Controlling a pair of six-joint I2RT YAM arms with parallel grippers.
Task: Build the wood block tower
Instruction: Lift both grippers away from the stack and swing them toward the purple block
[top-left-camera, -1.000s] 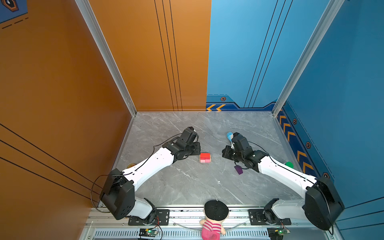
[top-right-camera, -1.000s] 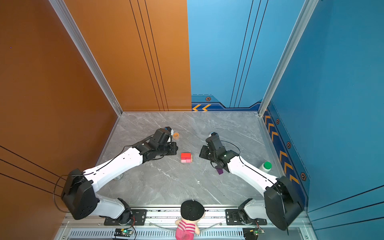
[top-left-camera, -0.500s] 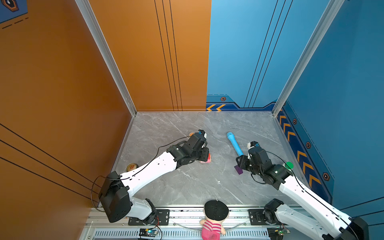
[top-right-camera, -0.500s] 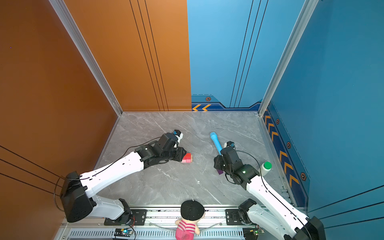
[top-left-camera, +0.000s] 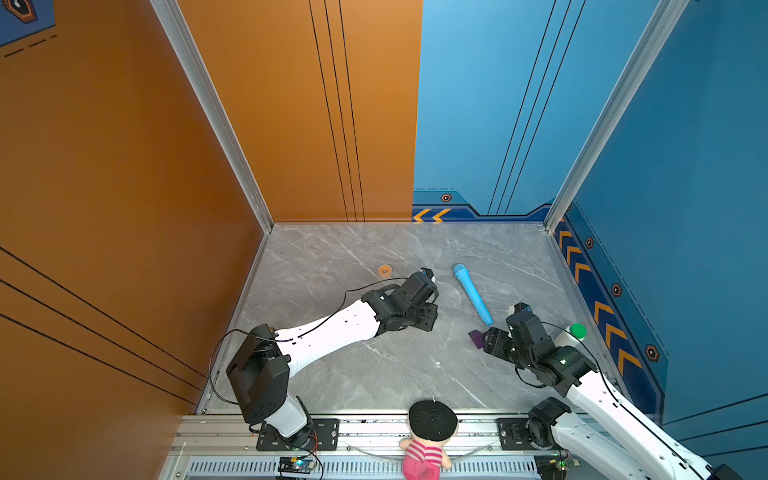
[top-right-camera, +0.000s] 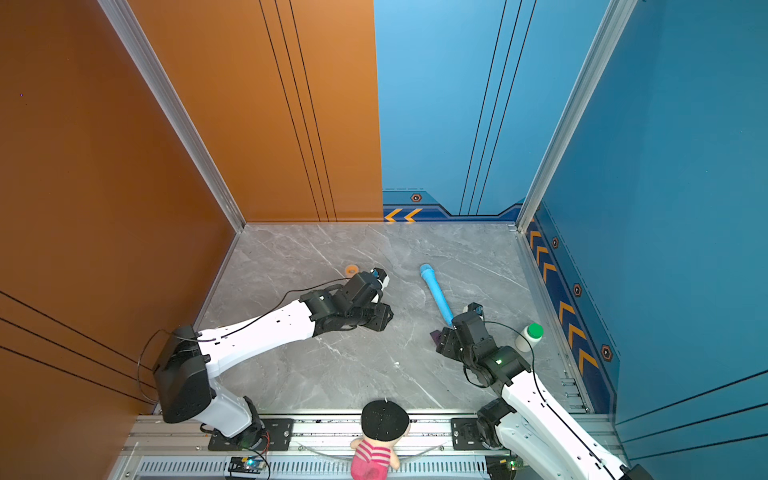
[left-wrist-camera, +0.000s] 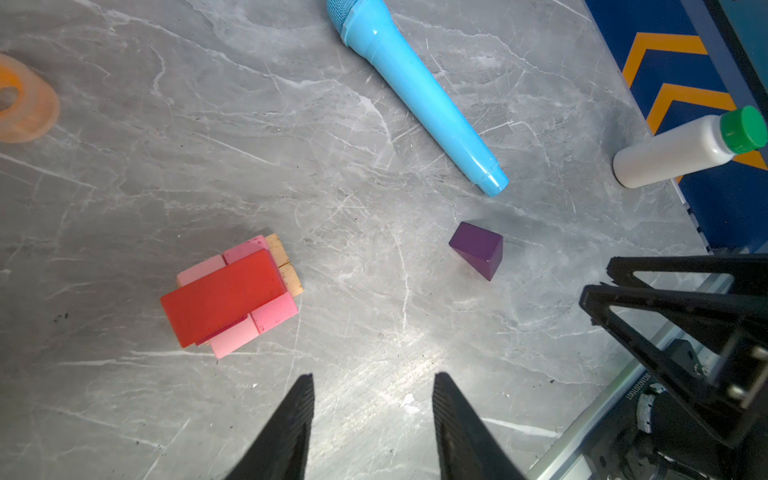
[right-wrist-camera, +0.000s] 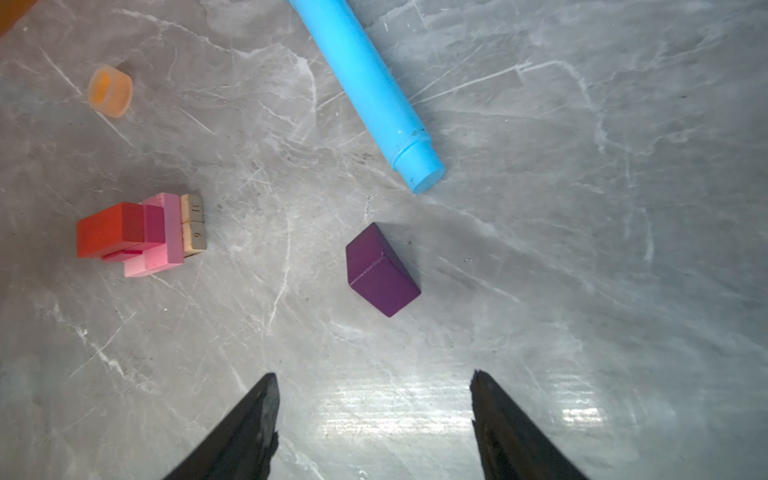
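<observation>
The wood block tower (left-wrist-camera: 228, 295) stands as a low stack: a red brick (right-wrist-camera: 110, 228) lies on top, over magenta cubes, pale pink bricks and tan slabs (right-wrist-camera: 193, 224). In both top views the left arm (top-left-camera: 399, 307) hides it. A purple house-shaped piece (left-wrist-camera: 478, 249) (right-wrist-camera: 380, 270) lies alone on the floor, its edge showing beside the right arm in a top view (top-left-camera: 476, 338). My left gripper (left-wrist-camera: 372, 380) is open and empty, a short way off the stack. My right gripper (right-wrist-camera: 374, 376) is open wider, empty, just short of the purple piece.
A long blue microphone-shaped tube (top-left-camera: 471, 293) lies just beyond the purple piece. An orange tape ring (top-left-camera: 385, 271) sits behind the left arm. A white bottle with a green cap (top-left-camera: 571, 334) stands by the right wall. A doll (top-left-camera: 428, 436) sits on the front rail.
Both grippers have opened. The left arm swung right and now covers the stack in the top views. The right arm drew back toward the front right, uncovering the blue tube.
</observation>
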